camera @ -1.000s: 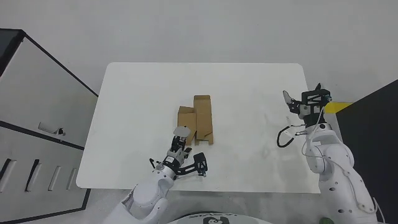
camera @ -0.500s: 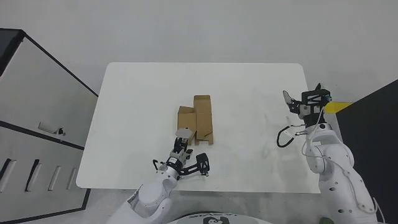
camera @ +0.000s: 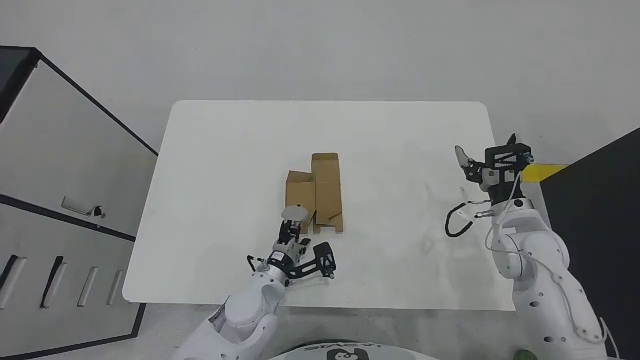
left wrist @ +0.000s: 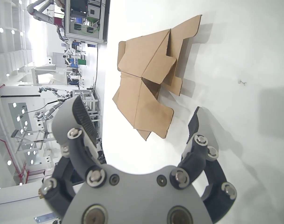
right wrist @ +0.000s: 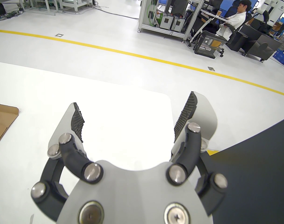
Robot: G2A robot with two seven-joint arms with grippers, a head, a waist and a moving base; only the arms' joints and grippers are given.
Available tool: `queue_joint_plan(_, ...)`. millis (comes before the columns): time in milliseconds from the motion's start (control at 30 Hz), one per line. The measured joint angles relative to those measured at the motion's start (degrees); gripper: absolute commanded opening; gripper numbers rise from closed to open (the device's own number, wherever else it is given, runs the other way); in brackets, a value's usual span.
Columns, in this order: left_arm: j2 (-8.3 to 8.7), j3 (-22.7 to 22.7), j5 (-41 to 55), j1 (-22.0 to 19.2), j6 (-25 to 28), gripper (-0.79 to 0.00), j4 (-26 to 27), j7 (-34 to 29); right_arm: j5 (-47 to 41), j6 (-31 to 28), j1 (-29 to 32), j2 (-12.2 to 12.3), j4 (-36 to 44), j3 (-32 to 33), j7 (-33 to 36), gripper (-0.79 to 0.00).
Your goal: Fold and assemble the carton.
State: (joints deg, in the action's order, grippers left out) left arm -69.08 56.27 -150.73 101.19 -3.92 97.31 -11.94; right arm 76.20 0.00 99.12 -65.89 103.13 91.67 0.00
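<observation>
carton [camera: 316,196] lies partly folded at mid-bench [camera: 400,140], flaps splayed and some panels raised, so the job looks to be under way. the left hand [camera: 290,230] hovers at its near edge, fingers spread and empty; the next move likely calls for closing on a flap and lifting. the right hand [camera: 484,165] hangs spread at the bench's side, well apart. the left wrist view reveals a dark gap under a lifted panel, which the top view flattens.

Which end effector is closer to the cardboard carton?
Left. The left end effector sits open just short of the carton; the right end effector is far off, at the right edge of the table.
</observation>
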Motion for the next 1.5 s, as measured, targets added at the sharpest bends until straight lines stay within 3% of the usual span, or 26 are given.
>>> queue_joint_plan(367, -0.15, 0.11, 0.2, -0.19, -0.05, -0.16, -0.65, 0.66, 0.0, 0.0, 0.0, 0.0, 0.0, 0.0, 0.0, 0.0)
queue_joint_plan(433, -0.25, -0.04, 0.3, -0.45, 0.0, -0.234, -1.29, 0.59, 0.0, 0.0, 0.0, 0.0, 0.0, 0.0, 0.0, 0.0)
queue_joint_plan(700, -0.59, -0.43, 0.04, -1.57, -0.39, -0.339, -2.87, 0.1, 0.0, 0.0, 0.0, 0.0, 0.0, 0.0, 0.0, 0.0)
queue_joint_plan(967, -0.9, -0.76, 0.08, -2.49, -0.45, -0.366, -4.73, 0.01, 0.0, 0.0, 0.0, 0.0, 0.0, 0.0, 0.0, 0.0)
queue_joint_plan(1067, -1.0, -0.76, 0.36, -2.65, -0.87, -0.456, -4.89, 0.04, 0.0, 0.0, 0.0, 0.0, 0.0, 0.0, 0.0, 0.0)
queue_joint_plan(1200, -1.12, -0.51, 0.97, -2.59, -2.54, -0.785, -4.79, 0.24, 0.0, 0.0, 0.0, 0.0, 0.0, 0.0, 0.0, 0.0)
queue_joint_plan(1500, -1.05, 0.31, -0.39, -1.48, -6.51, -0.785, -1.24, 1.63, 0.0, 0.0, 0.0, 0.0, 0.0, 0.0, 0.0, 0.0)
